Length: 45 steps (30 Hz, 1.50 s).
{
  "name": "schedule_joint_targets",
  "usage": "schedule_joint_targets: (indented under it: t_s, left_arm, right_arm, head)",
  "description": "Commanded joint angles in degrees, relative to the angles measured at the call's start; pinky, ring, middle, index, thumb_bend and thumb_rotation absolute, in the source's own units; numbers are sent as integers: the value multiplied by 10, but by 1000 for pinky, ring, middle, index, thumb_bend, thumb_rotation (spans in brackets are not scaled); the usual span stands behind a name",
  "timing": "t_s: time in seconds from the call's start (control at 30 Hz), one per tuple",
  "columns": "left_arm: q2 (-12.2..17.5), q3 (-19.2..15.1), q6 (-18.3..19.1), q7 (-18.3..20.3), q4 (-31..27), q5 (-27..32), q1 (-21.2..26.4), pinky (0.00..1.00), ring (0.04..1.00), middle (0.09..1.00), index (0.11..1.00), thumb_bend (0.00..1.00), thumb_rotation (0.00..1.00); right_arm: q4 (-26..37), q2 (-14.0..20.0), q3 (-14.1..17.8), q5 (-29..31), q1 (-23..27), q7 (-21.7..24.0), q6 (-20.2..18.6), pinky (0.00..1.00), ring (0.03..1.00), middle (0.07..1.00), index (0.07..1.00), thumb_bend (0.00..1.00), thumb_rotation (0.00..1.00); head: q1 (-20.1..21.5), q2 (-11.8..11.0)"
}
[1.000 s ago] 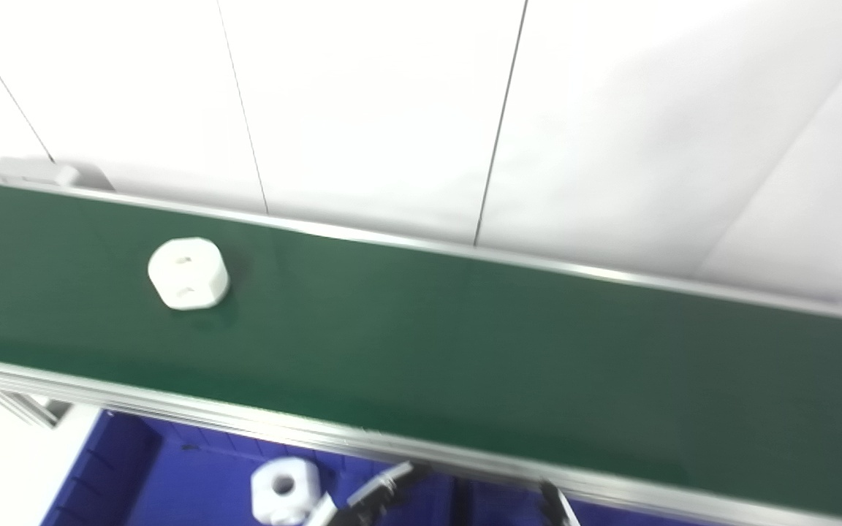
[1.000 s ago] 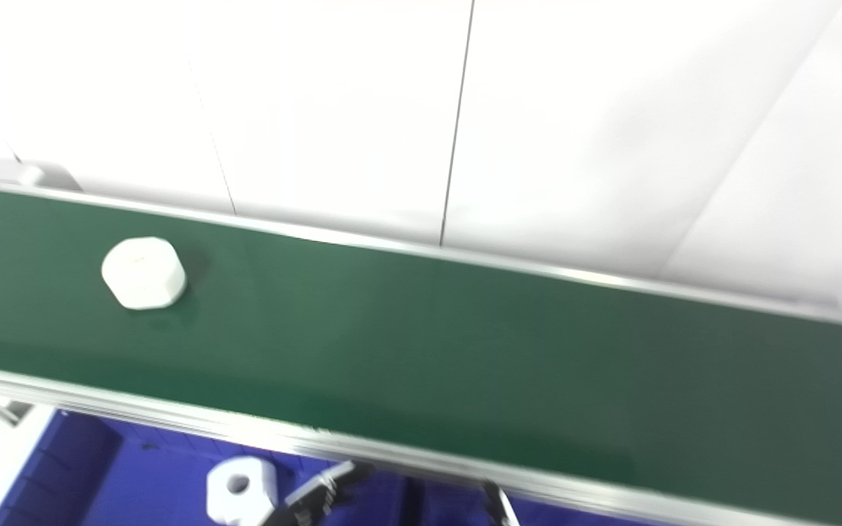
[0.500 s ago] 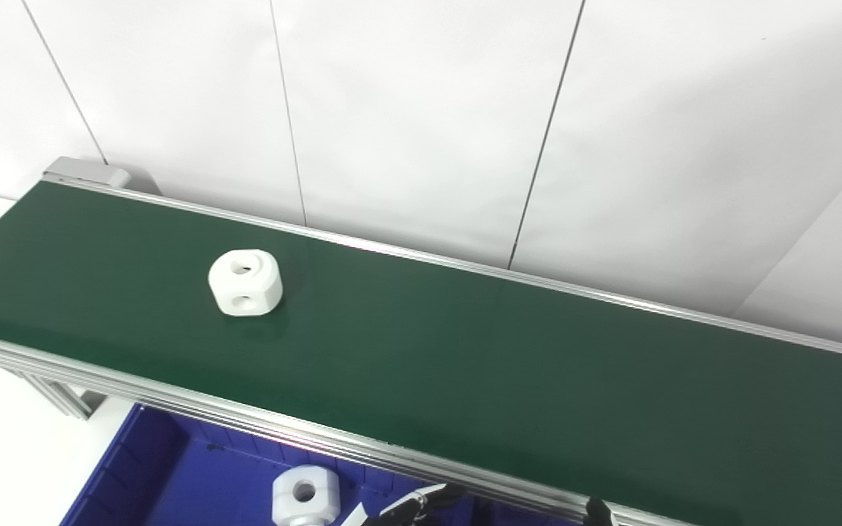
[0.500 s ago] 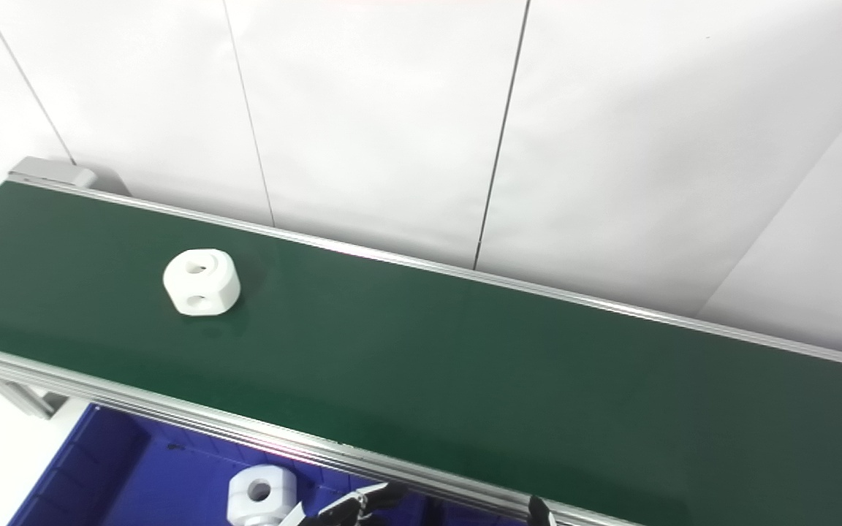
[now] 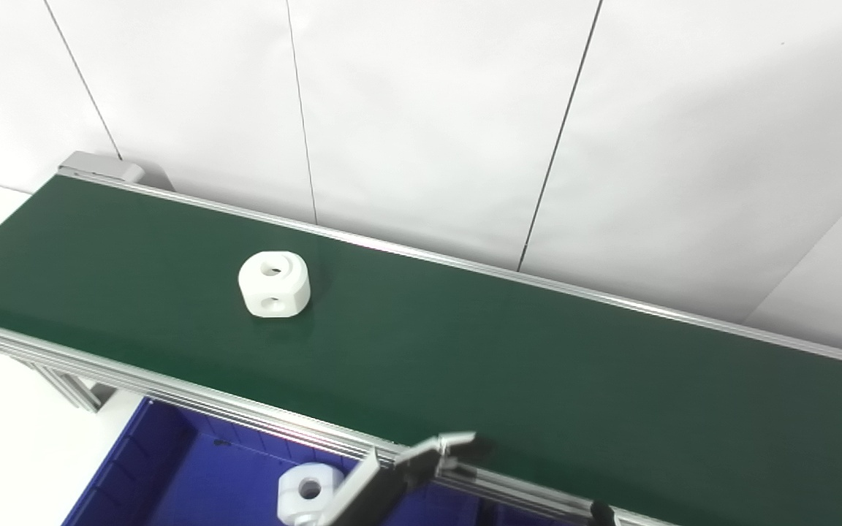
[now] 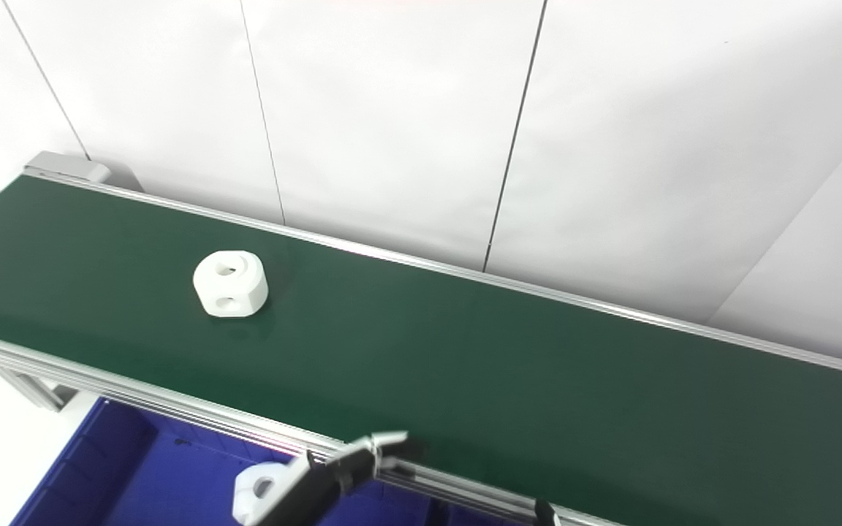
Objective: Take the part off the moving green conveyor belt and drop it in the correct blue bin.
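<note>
Centrally, white chunky part [image 5: 274,284], two round holes, on green belt [image 5: 538,365], hand [image 5: 421,467] finger state unclear

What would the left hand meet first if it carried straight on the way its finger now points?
Probably the bare green conveyor belt. The left hand points up and right over the belt's near rail, well right of the white part. Depth is unclear, so it may pass above.
</note>
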<state>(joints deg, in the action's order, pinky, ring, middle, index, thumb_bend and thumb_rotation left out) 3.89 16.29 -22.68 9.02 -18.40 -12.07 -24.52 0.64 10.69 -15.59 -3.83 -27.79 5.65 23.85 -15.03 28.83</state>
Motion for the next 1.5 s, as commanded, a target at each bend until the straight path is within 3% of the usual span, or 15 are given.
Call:
schedule_joint_targets:
  t_s: [0.0, 0.17, 0.27, 0.37, 0.6, 0.67, 0.8, 1.07, 1.23, 1.47]
  left_arm:
    - [1, -25, 0, -18, -31, -28, 36, 755, 867, 860, 806, 825, 526]
    - [18, -82, 17, -26, -35, -57, 119, 766, 886, 880, 824, 846, 463]
    - [21, -114, 24, -42, -25, -96, 166, 810, 901, 896, 847, 886, 481]
    - [20, -133, 25, -61, -15, -141, 199, 841, 914, 906, 864, 873, 478]
    - [53, -156, 66, -68, 14, -232, 277, 868, 968, 953, 906, 853, 422]
    - [66, -158, 77, -68, 28, -259, 294, 894, 973, 957, 908, 880, 343]
    - [92, -156, 124, -70, 53, -343, 324, 915, 969, 968, 915, 919, 292]
    - [121, -141, 195, -76, 95, -431, 353, 925, 964, 961, 904, 955, 206]
    - [139, -129, 252, -33, 112, -452, 366, 938, 960, 950, 900, 997, 195]
    - [161, -104, 289, 33, 115, -442, 371, 889, 926, 920, 890, 1000, 191]
  right_arm:
    - [6, -5, 1, 3, 6, -4, 31, 1000, 1000, 1000, 1000, 927, 990]
    - [-6, -12, 1, 3, 13, -7, 31, 1000, 1000, 1000, 1000, 937, 993]
    - [-10, -15, 0, 0, 17, -9, 31, 1000, 1000, 1000, 1000, 928, 994]
    - [-16, -17, -2, 3, 19, -8, 31, 1000, 1000, 1000, 1000, 928, 987]
    - [-25, -22, -5, 8, 25, -7, 31, 1000, 1000, 1000, 1000, 932, 966]
    - [-27, -22, -6, 9, 26, -7, 31, 1000, 1000, 1000, 1000, 926, 961]
    - [-30, -23, -7, 7, 27, -7, 31, 1000, 1000, 1000, 1000, 926, 963]
    - [-28, -22, -11, 7, 27, -8, 31, 1000, 1000, 1000, 1000, 913, 947]
    - [-22, -21, -14, 5, 23, -9, 31, 1000, 999, 1000, 1000, 903, 955]
    - [-8, -18, -16, 3, 15, -9, 31, 1000, 998, 1000, 1000, 878, 953]
  head:
    - [1, 0]
    - [4, -5]
    - [6, -7]
    - [7, -7]
    - [10, -10]
    - [10, -11]
    - [10, -12]
    - [13, -8]
    - [16, -4]
    - [19, 12]
